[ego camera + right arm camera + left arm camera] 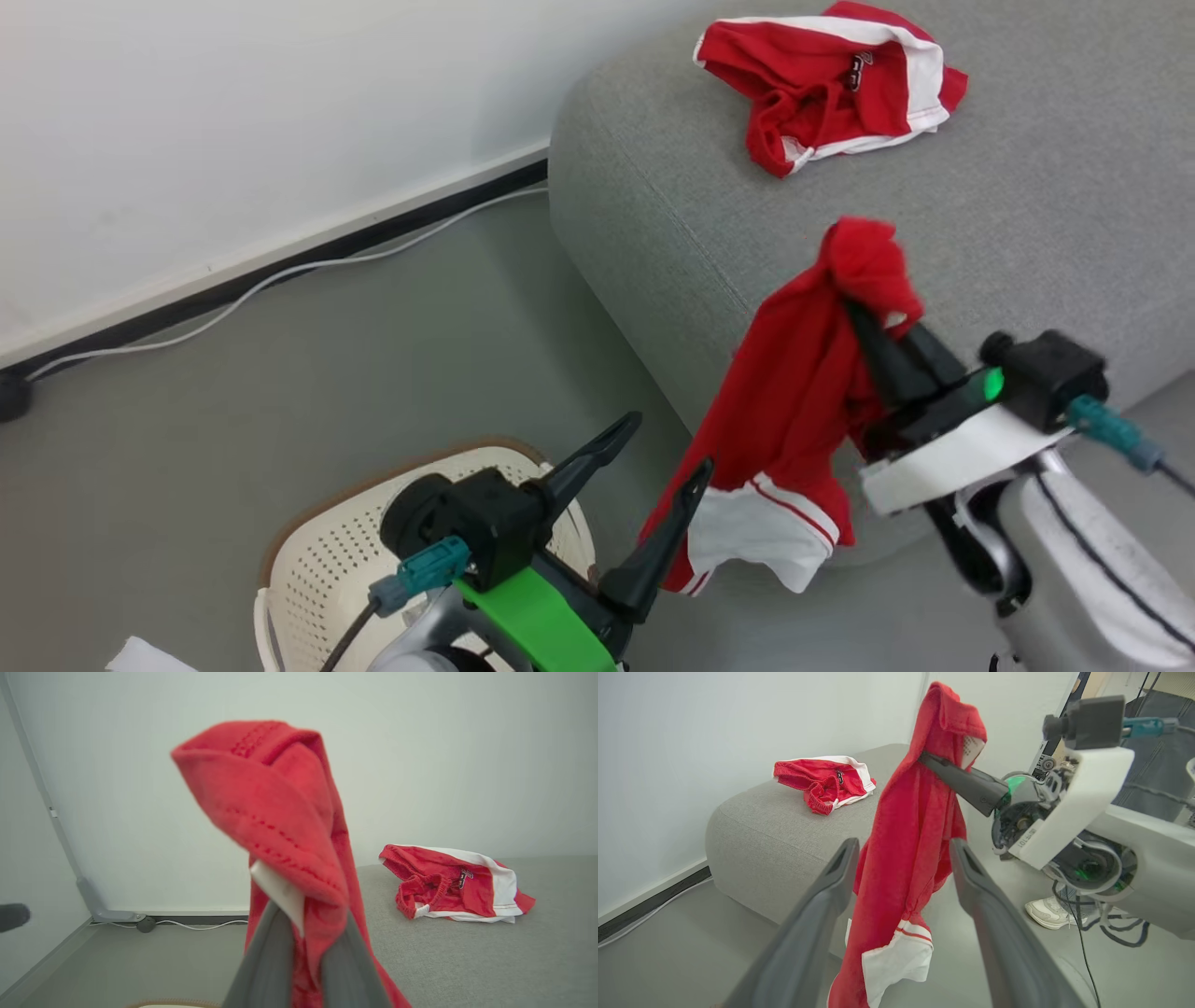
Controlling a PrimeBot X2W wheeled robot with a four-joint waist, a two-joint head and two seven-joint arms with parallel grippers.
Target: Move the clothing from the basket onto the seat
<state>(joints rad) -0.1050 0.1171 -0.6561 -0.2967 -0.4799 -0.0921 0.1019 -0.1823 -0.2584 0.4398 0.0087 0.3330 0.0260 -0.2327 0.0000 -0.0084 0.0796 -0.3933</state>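
**Operator:** Where is the clothing now?

**Spotter:** It is in two pieces. The far piece [831,84] lies crumpled on top of the seat [1027,205], well in from its edge. The held piece [794,392] hangs just off the seat's near edge, above the floor.

**Operator:** Which gripper has it?

**Spotter:** Your right gripper [873,322] has it. The fingers are pressed together on the bunched top end of the cloth. Your left gripper [670,441] has its fingers spread wide and pinches nothing. It stands beside the lower hem, and I cannot tell whether one tip brushes the cloth.

**Operator:** Which way do I go?

**Spotter:** The held piece hangs straight down from the pinch, so its long axis is upright. Its white hem is lower than the seat's top. That top lies beyond the right gripper, and the right arm is the nearer one to the seat. The left arm is farther out, by the basket [327,560], which stands on the floor apart from the seat. I think you should carry with the right arm alone, up and inward over the seat's edge. Go high enough that the hem passes over it. If you stay low, the cloth may drag on the seat's side and slide off when you let go.

**Operator:** Is the basket empty?

**Spotter:** I cannot tell. The left gripper hides most of its inside.
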